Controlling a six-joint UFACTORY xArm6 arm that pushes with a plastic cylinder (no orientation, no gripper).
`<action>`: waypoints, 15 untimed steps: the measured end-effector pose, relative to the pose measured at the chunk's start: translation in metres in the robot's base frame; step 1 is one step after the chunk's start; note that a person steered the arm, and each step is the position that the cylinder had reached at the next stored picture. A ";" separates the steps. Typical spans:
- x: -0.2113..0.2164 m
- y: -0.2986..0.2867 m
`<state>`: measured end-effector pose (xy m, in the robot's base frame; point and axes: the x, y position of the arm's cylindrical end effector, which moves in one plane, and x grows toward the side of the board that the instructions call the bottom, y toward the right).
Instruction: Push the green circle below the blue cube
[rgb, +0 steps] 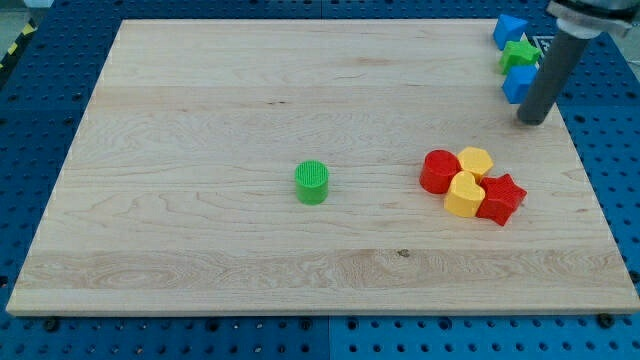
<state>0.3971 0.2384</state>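
Observation:
The green circle stands alone near the middle of the wooden board. The blue cube sits at the view's top right, under a green star and another blue block, all three touching in a column. My tip rests on the board just below and right of the blue cube, far to the right of the green circle.
A tight cluster lies right of centre: a red cylinder, a yellow hexagon, a yellow heart and a red star. The board's right edge runs close to my tip.

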 end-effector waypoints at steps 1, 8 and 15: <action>0.002 -0.057; 0.088 -0.294; 0.050 -0.133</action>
<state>0.4474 0.1049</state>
